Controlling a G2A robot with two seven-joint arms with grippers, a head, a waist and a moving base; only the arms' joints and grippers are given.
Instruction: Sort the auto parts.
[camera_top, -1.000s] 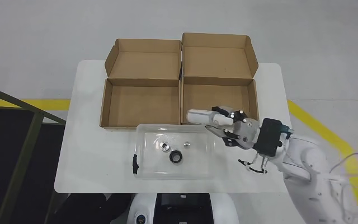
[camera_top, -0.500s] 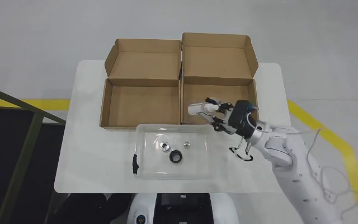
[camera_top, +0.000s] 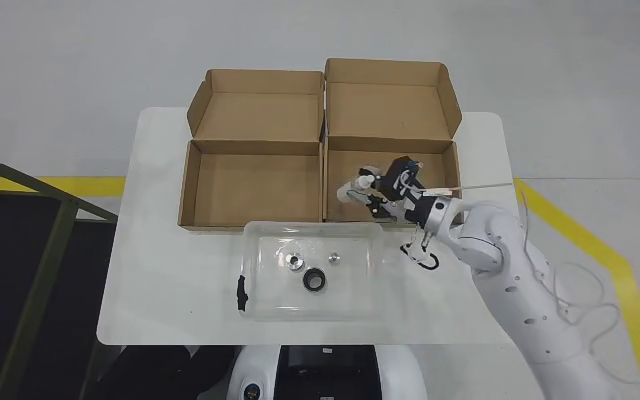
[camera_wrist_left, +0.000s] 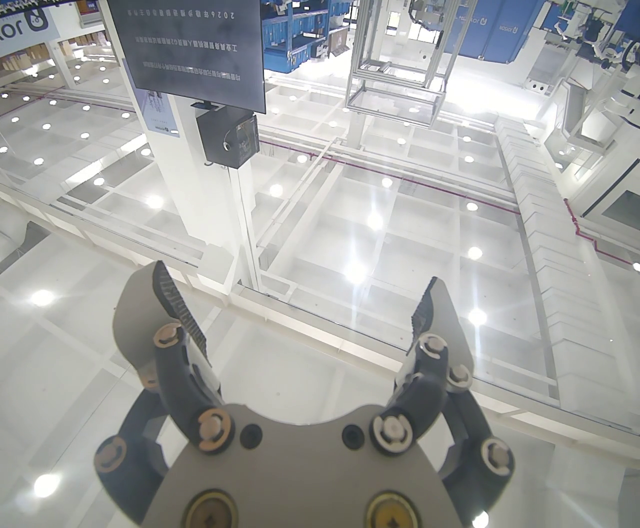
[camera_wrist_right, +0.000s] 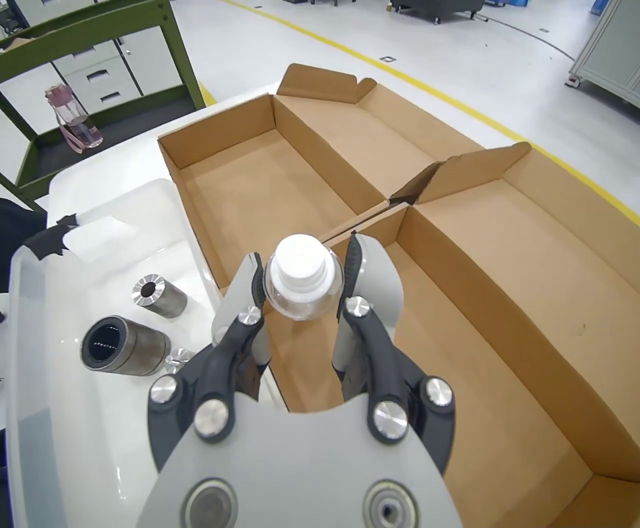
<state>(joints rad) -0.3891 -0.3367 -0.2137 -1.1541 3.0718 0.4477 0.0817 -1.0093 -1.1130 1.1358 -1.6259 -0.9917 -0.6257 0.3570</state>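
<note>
Noted white-capped clear part (camera_wrist_right: 303, 280) pinched across its body in right gripper (camera_wrist_right: 305, 252), long axis pointing left past the fingertips, hanging over near-left corner of right cardboard box (camera_top: 432, 165), just beyond clear bin (camera_top: 262, 292); left gripper (camera_wrist_left: 297, 280) spread, empty.

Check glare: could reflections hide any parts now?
Left wrist view: ceiling lamps flare beyond the open left end effector. Right wrist view: reflections streak the clear bin beside two metal sleeves, both readable; the clear part in the right end effector glints. Top view: sheen on the bin.
</note>
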